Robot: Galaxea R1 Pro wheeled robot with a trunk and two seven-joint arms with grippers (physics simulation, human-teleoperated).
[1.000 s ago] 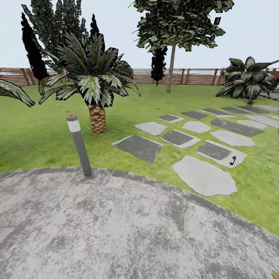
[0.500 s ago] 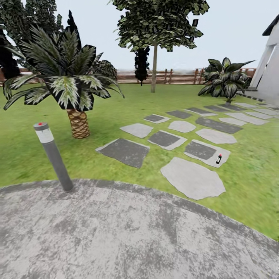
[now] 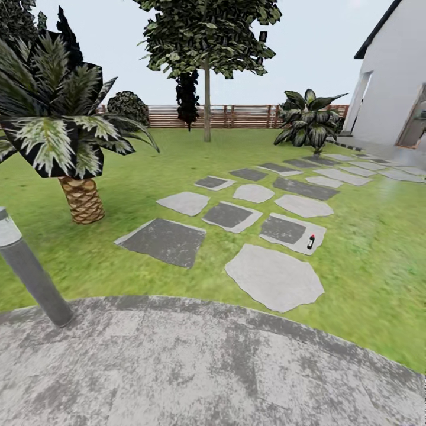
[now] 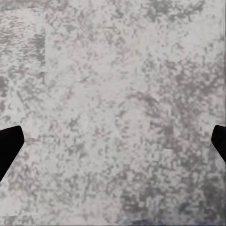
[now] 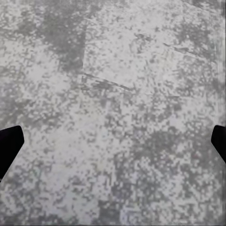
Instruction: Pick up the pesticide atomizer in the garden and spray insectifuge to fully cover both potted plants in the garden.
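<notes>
Grass (image 3: 367, 248) lies wide and open ahead of you, past the curved edge of the grey patio (image 3: 195, 367). One palm (image 3: 65, 136) and one post (image 3: 29, 272) stand on your left. Pale stones (image 3: 275, 278) lead toward the house (image 3: 390, 77). One atomizer (image 3: 310, 241) stands on a stone's right edge. Left gripper (image 4: 113, 146) and right gripper (image 5: 113, 146) are both spread wide, holding nothing.

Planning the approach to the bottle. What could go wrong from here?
1. The pesticide atomizer stands small and upright near a stepping stone edge; a clumsy reach could tip it onto the grass.
2. The route off the patio crosses lawn and uneven stones, which may jolt the wheeled base.
3. The bollard light stands at the patio rim on the left; a wide turn could clip it.
</notes>
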